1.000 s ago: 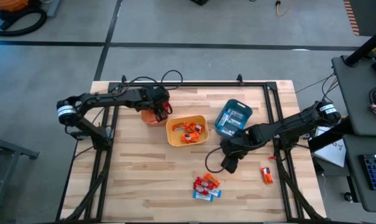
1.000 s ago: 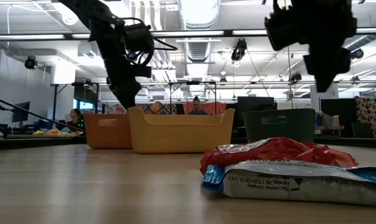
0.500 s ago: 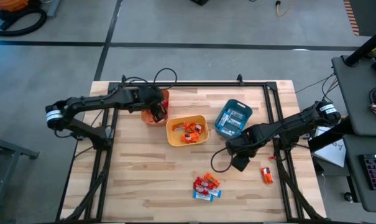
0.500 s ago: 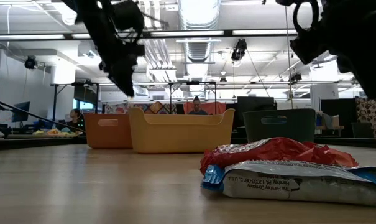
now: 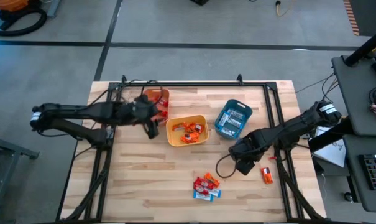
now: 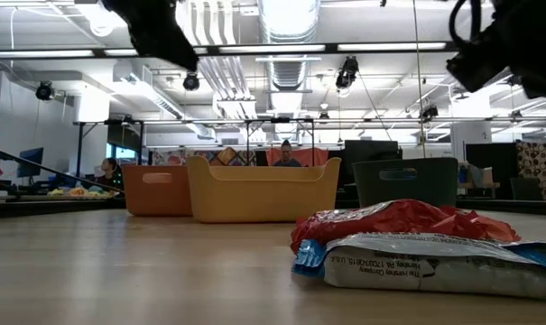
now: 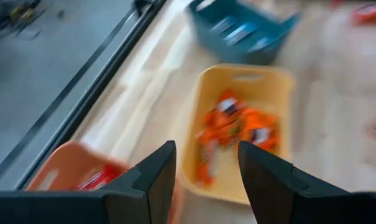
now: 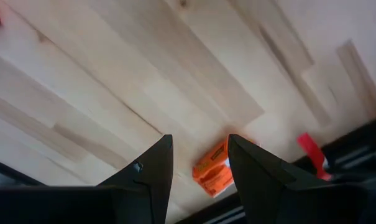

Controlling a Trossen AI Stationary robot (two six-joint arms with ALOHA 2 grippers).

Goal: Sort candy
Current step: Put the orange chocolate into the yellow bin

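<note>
A small pile of candy [image 5: 206,186], red wrappers with blue-and-white bars, lies near the table's near edge and fills the low view's foreground [image 6: 417,244]. One orange packet [image 5: 266,175] lies alone on the table's right side. My right gripper [image 8: 199,149] is open and empty, hovering just left of that packet [image 8: 211,169]. My left gripper [image 7: 205,162] is open and empty, above the table left of the yellow bin [image 5: 187,130]. That bin holds orange packets [image 7: 237,127]. The orange bin [image 7: 69,177] holds red candy, and the teal bin [image 5: 233,118] holds blue-and-white bars.
The three bins stand in a row across the table's far half, orange [image 6: 155,190], yellow [image 6: 263,188] and teal [image 6: 403,182]. A black frame rail [image 5: 275,112] runs along the table's right side near the lone packet. Bare wood lies between the bins and the pile.
My left gripper has drawn back from over the orange bin, moving up and toward the table's near edge. My right gripper has moved toward the table's right, closing on the lone orange packet. The candy and bins have stayed where they were.
</note>
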